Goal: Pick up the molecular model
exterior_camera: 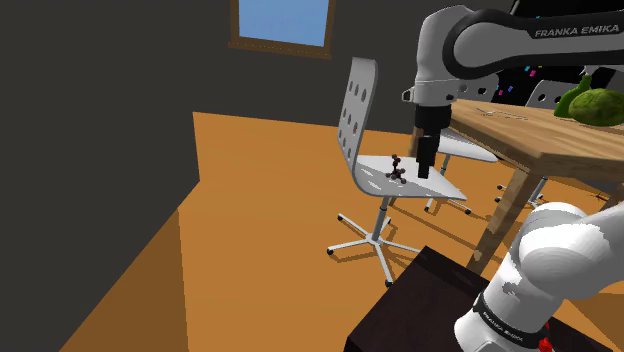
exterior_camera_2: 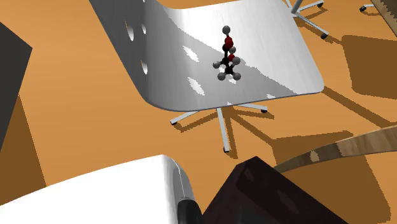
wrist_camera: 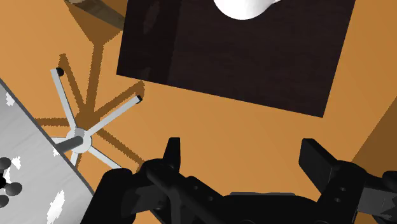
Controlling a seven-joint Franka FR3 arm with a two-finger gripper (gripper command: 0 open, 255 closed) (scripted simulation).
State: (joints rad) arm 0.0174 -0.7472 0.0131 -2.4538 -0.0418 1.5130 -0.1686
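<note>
The molecular model (exterior_camera: 396, 170), a small cluster of dark, red and grey balls on sticks, stands on the seat of a white swivel chair (exterior_camera: 430, 180). In the second exterior view the model (exterior_camera_2: 228, 58) is near the middle of the seat (exterior_camera_2: 191, 51). My black gripper (exterior_camera: 424, 170) hangs pointing down just to the shoulder view's right of the model, at about seat height. It is open, with only orange floor between its fingers (wrist_camera: 245, 159). A few of the model's grey balls (wrist_camera: 7, 184) show at the picture's edge, well outside one finger (wrist_camera: 172, 156).
The chair has a perforated white backrest (exterior_camera: 357, 105) and a star-shaped base (wrist_camera: 79, 137). A wooden table (exterior_camera: 540, 145) with a green object (exterior_camera: 595, 105) stands at the shoulder view's right. My dark stand (wrist_camera: 235, 51) is close by. Orange floor (exterior_camera: 260, 230) spreads around, and a second white chair (exterior_camera: 470, 150) stands behind.
</note>
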